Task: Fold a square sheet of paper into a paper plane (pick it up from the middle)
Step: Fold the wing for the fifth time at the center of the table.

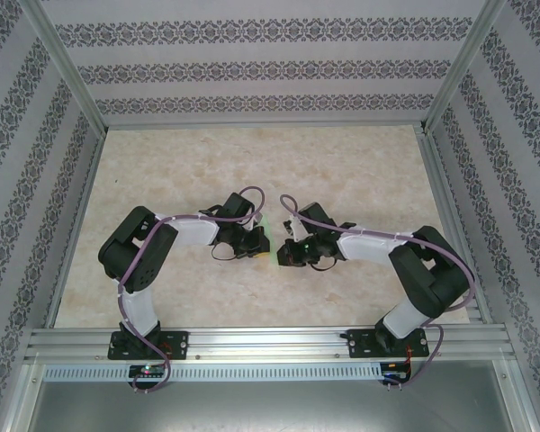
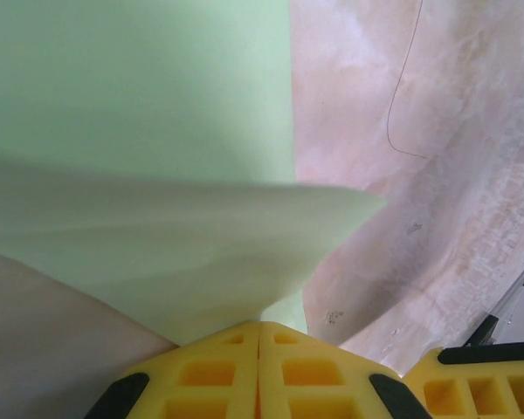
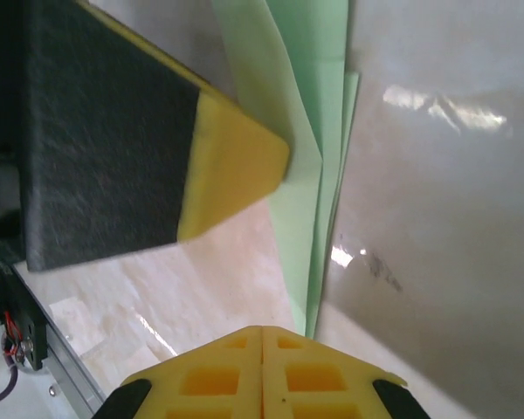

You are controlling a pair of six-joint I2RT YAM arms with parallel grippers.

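Paper plane (image 1: pixel 263 229) mostly hidden between the fingers (image 2: pixel 210 375)

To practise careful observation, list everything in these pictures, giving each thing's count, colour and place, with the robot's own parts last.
paper: one, pale mint-green, partly folded, mid-table between the grippers.
table: one, beige marbled top, inside the frame.
frame rails: several, silver metal, along the table's edges.
walls: three, white with dark patterned stripes, behind and at both sides.
left arm, right arm: one each, black and white, bases at the near edge, reaching inward.
left gripper: one, yellow fingers, shut on a raised flap of the paper.
right gripper: one, yellow fingers, shut, tips by the paper's edge.
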